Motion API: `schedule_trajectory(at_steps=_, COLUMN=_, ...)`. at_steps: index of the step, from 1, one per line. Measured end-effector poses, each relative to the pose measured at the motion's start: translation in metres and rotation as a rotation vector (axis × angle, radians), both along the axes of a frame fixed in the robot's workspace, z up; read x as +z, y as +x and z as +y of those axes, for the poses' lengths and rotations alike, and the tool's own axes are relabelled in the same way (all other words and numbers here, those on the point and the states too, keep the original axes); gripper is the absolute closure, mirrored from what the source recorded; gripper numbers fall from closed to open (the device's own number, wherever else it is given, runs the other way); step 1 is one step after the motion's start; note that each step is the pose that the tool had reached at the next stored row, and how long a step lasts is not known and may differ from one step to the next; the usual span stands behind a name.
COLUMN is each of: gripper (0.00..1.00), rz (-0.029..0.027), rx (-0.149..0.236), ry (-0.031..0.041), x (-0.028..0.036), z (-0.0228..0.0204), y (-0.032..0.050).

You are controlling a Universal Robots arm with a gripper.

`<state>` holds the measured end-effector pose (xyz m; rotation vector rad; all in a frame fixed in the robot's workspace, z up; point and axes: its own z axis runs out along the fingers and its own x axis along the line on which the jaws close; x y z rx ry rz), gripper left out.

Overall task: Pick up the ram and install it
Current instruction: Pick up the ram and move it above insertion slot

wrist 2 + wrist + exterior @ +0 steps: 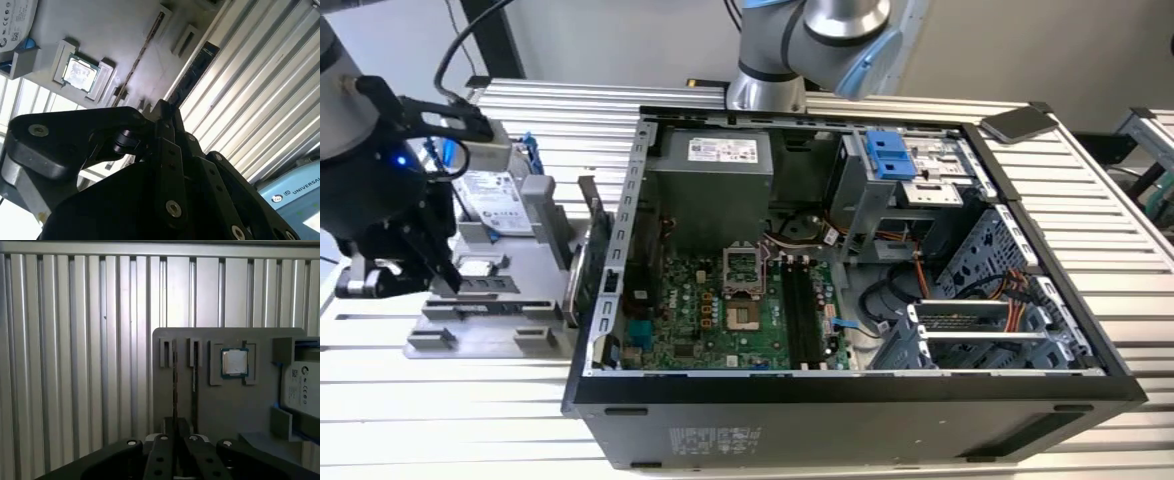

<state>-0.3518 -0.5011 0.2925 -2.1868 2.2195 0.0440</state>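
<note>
In the exterior view the gripper (pixel 444 283) hangs over the holder (pixel 480 335), at 9 o'clock from the case (pixel 854 400). In the first wrist view the ram (pixel 175 385) stands edgewise in the gripper's closed fingers, clear of the holder slots.

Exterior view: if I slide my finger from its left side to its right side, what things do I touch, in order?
Going from the exterior view's left to its right: gripper → hard drive → green motherboard → metal drive cage.
</note>
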Motion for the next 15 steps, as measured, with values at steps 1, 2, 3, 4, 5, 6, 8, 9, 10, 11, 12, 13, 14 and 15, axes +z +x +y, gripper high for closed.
schedule_trajectory(at_steps=1, gripper=1.0, rz=-0.0001, rx=0.0, ry=-0.0001, x=0.0043, z=0.0001, y=0.0001)
schedule_trajectory(at_steps=2, gripper=1.0, rz=0.0, rx=0.0, ry=-0.0005, x=0.0091, z=0.0006, y=0.0)
schedule_trajectory(at_steps=3, gripper=1.0, rz=0.0, rx=0.0, ry=-0.001, x=0.0136, z=0.0013, y=0.0)
schedule_trajectory(at_steps=4, gripper=1.0, rz=-0.0001, rx=0.0, ry=-0.0011, x=0.0181, z=0.0017, y=0.0)
schedule_trajectory(at_steps=5, gripper=1.0, rz=0.0, rx=0.0, ry=-0.0012, x=0.0227, z=0.0017, y=0.0)
schedule_trajectory(at_steps=6, gripper=1.0, rz=0.0, rx=0.0, ry=-0.0011, x=0.027, z=0.0017, y=0.0)
schedule_trajectory(at_steps=8, gripper=1.0, rz=0.0001, rx=0.0, ry=-0.0013, x=0.0364, z=0.0017, y=0.0)
schedule_trajectory(at_steps=9, gripper=1.0, rz=0.0, rx=0.0, ry=-0.0012, x=0.0406, z=0.0017, y=0.0)
schedule_trajectory(at_steps=10, gripper=1.0, rz=-0.0001, rx=0.0, ry=-0.0011, x=0.0455, z=0.0017, y=0.0)
schedule_trajectory(at_steps=11, gripper=1.0, rz=0.0, rx=0.0, ry=-0.0011, x=0.0499, z=0.0017, y=0.0)
schedule_trajectory(at_steps=12, gripper=1.0, rz=0.0, rx=0.0, ry=-0.0012, x=0.0546, z=0.0017, y=0.0)
schedule_trajectory(at_steps=13, gripper=1.0, rz=-0.0001, rx=0.0, ry=-0.0012, x=0.0591, z=0.0017, y=0.0)
schedule_trajectory(at_steps=14, gripper=1.0, rz=0.0, rx=0.0, ry=-0.0012, x=0.0636, z=0.0017, y=0.0)
schedule_trajectory(at_steps=15, gripper=1.0, rz=0.0, rx=0.0, ry=-0.0012, x=0.0681, z=0.0017, y=0.0)
